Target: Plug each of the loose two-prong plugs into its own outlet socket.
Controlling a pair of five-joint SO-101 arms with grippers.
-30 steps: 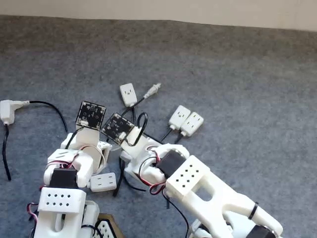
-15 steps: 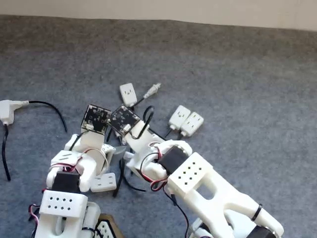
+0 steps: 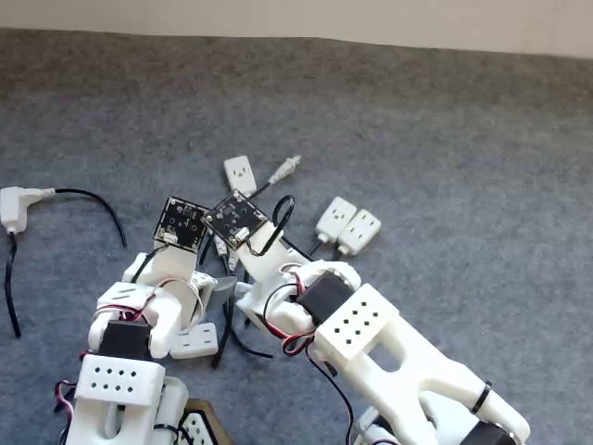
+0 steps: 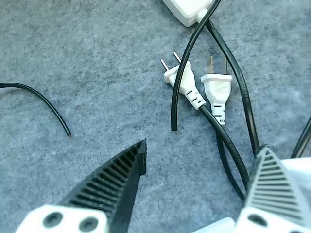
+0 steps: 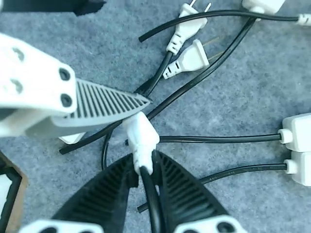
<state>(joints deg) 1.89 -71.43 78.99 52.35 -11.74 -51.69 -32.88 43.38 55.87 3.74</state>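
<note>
- High view: grey carpet covers the table. 2 white arms on it, left arm & right arm, wrists side by side nr the middle.
- right gripper: both black fingers clamped tight on the cord end of 1 white plug, the held plug, low over the carpet; its prongs can't be seen.
- left gripper: fingers wide apart, 1 black & 1 white, nothing btwn them but carpet and cord below. It hovers just beside the right gripper.
- Sockets: 4 small white ones. A lone socket lies ahead of the wrists. A pair of sockets touch each other off to the right. A near socket lies by the left arm.
- White block w/ black cord at the far left edge, well apart from the rest.
- Loose plugs on the carpet: 2 side by side, first loose plug w/ a cord lying across it, second loose plug just beside. Prongs point toward the lone socket, btwn it and the grippers.
- 1 more plug-like white end, the fourth plug, just beside the lone socket.
- cords: black, several, tangled under the wrists.
</note>
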